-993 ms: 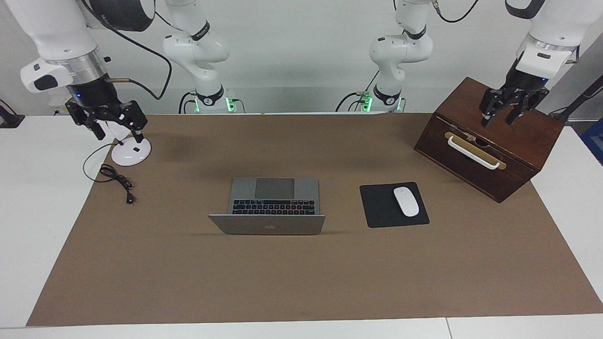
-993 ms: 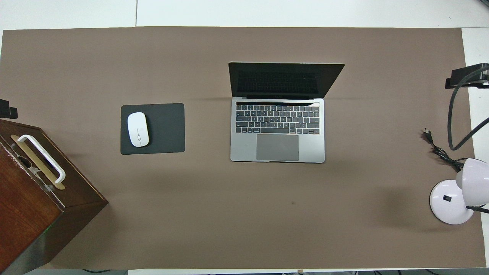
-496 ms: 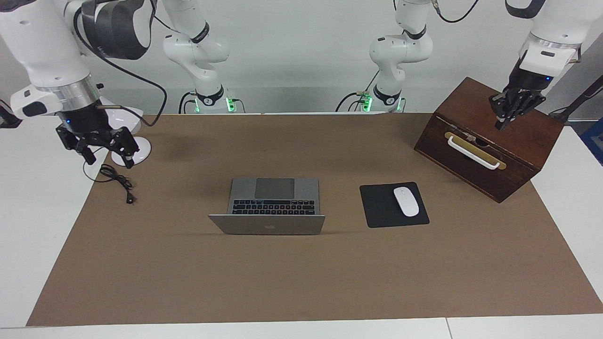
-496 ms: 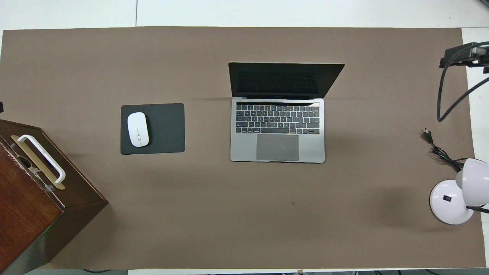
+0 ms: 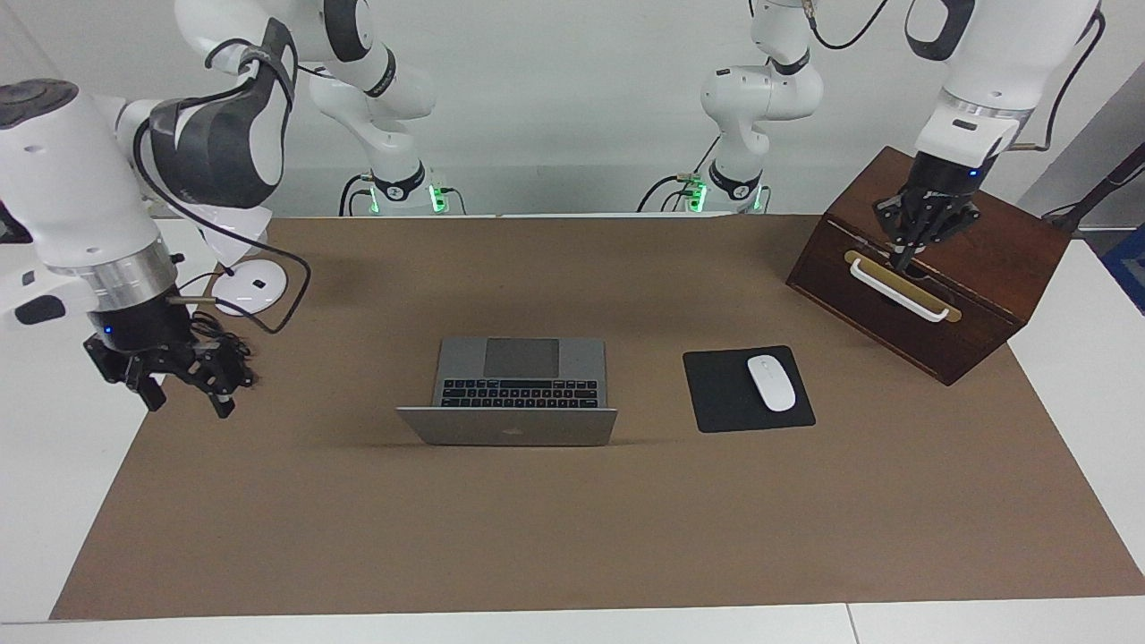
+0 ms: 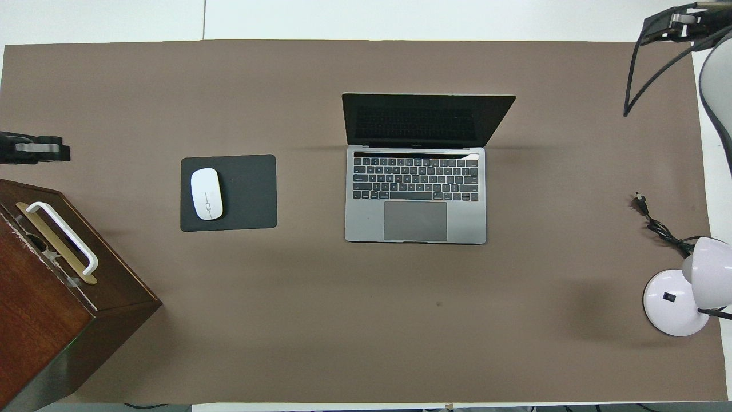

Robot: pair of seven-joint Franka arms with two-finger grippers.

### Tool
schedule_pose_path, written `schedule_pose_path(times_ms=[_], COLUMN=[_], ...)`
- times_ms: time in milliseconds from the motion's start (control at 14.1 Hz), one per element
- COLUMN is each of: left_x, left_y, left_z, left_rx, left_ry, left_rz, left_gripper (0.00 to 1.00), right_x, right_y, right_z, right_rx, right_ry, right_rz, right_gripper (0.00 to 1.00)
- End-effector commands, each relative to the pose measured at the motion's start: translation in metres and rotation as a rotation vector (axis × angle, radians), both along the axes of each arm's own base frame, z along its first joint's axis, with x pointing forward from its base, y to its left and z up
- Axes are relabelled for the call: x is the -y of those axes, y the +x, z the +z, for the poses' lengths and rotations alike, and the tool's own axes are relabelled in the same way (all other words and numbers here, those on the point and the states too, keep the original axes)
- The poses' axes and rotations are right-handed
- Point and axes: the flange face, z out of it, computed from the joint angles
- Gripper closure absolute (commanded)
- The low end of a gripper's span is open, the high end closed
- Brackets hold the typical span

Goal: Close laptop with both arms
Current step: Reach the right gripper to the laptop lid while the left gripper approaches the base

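Note:
The silver-grey laptop (image 5: 519,385) (image 6: 416,194) stands open in the middle of the brown mat. Its lid is raised with the dark logo facing away from the robots, and the black keyboard and grey trackpad show. My right gripper (image 5: 183,398) hangs open and holds nothing. It is over the mat's edge at the right arm's end of the table, well apart from the laptop. My left gripper (image 5: 903,258) is shut on nothing. It hovers over the mat beside the wooden box (image 5: 975,268).
A black mouse pad (image 5: 716,394) with a white mouse (image 5: 771,383) lies between the laptop and the box. A white lamp base (image 5: 250,288) and a loose black cable (image 6: 657,226) sit at the right arm's end. The white table edge (image 5: 54,501) borders the mat.
The right gripper has swung from beside the lamp base out along the mat's edge, farther from the robots. The left gripper has shut and shifted over the mat toward the laptop.

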Motion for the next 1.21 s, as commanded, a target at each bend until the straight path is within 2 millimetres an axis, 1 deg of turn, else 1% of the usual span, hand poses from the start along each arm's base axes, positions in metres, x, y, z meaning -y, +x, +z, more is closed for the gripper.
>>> schedule_pose_path(times_ms=[0, 71, 142, 213, 354, 425, 496, 638, 709, 780, 851, 922, 993, 1063, 1134], left_x=[0.029, 0.038, 0.049, 0.062, 0.083, 0.099, 0.114, 0.137, 0.146, 0.156, 0.168, 0.185, 0.202, 0.216, 0.225], left_y=[-0.031, -0.042, -0.053, -0.064, -0.072, -0.078, -0.085, -0.098, -0.101, -0.104, -0.107, -0.111, -0.115, -0.117, -0.118], left_z=[-0.023, -0.039, -0.053, -0.064, -0.079, -0.09, -0.106, -0.128, -0.139, -0.154, -0.171, -0.19, -0.205, -0.217, -0.226], left_rx=[0.072, 0.105, 0.13, 0.142, 0.154, 0.168, 0.185, 0.217, 0.23, 0.251, 0.275, 0.294, 0.301, 0.313, 0.329], left_ry=[-0.043, -0.067, -0.077, -0.081, -0.085, -0.089, -0.096, -0.108, -0.111, -0.116, -0.122, -0.132, -0.149, -0.163, -0.169], left_rz=[-0.067, -0.077, -0.097, -0.123, -0.166, -0.197, -0.221, -0.264, -0.281, -0.3, -0.319, -0.341, -0.339, -0.345, -0.359], left_gripper=[1.0, 1.0, 1.0, 1.0, 1.0, 1.0, 1.0, 1.0, 1.0, 1.0, 1.0, 1.0, 1.0, 1.0, 1.0], right_x=[-0.005, -0.017, -0.024, -0.04, -0.083, -0.097, -0.116, -0.144, -0.173, -0.19, -0.206, -0.223, -0.228, -0.239, -0.246], right_y=[0.027, 0.032, 0.036, 0.041, 0.049, 0.053, 0.053, 0.052, 0.049, 0.047, 0.046, 0.044, 0.045, 0.044, 0.042], right_z=[-0.007, -0.005, -0.002, 0.001, -0.002, -0.011, -0.015, -0.02, -0.022, -0.026, -0.036, -0.042, -0.048, -0.053, -0.055], right_rx=[0.106, 0.153, 0.201, 0.255, 0.335, 0.344, 0.346, 0.342, 0.338, 0.333, 0.32, 0.315, 0.309, 0.307, 0.308], right_ry=[-0.022, -0.019, -0.013, 0.009, 0.058, 0.061, 0.061, -0.016, -0.049, -0.056, -0.055, -0.063, -0.072, -0.06, -0.042], right_rz=[0.035, 0.05, 0.058, 0.069, 0.045, 0.057, 0.082, 0.142, 0.189, 0.213, 0.232, 0.255, 0.264, 0.259, 0.237], right_gripper=[0.36, 0.58, 0.89, 1.0, 1.0, 1.0, 1.0, 1.0, 1.0, 1.0, 1.0, 1.0, 1.0, 1.0, 1.0])
